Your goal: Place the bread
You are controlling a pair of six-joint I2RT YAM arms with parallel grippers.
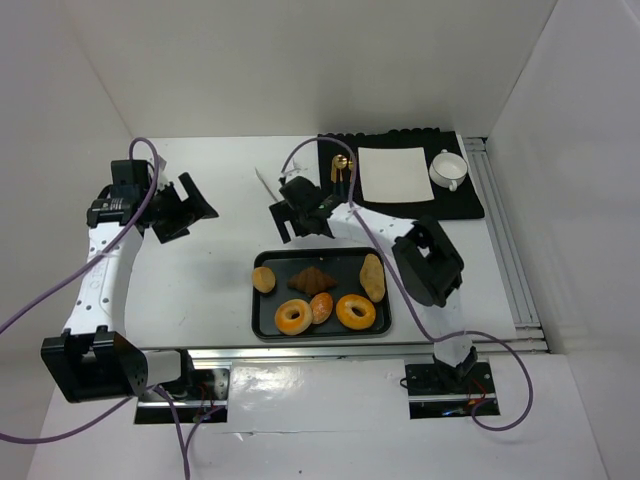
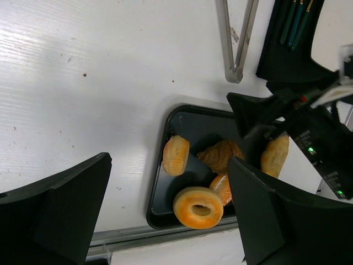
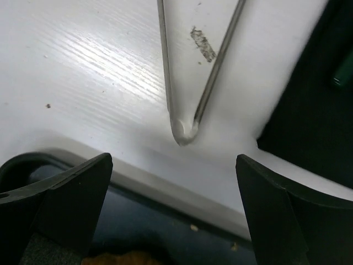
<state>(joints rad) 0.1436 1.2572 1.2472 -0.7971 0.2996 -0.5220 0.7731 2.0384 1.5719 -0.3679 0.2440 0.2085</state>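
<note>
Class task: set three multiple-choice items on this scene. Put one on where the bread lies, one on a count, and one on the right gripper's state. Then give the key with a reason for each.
1. Where does the bread lie?
A. On the tray, between the two bagels
B. Alone at the tray's far left corner
C. Off the tray

2. How many ring-shaped bagels are on the tray?
A. One
B. Two
C. Four

3. What state is the right gripper in?
A. Shut on the bread
B. Open and empty
C. Shut on a bagel

Key:
1 A, the top view shows the small reddish roll between the two rings at the tray's near side.
2 B, only two pieces there have a hole.
3 B, the right wrist view shows its fingers wide apart with nothing between them.
</note>
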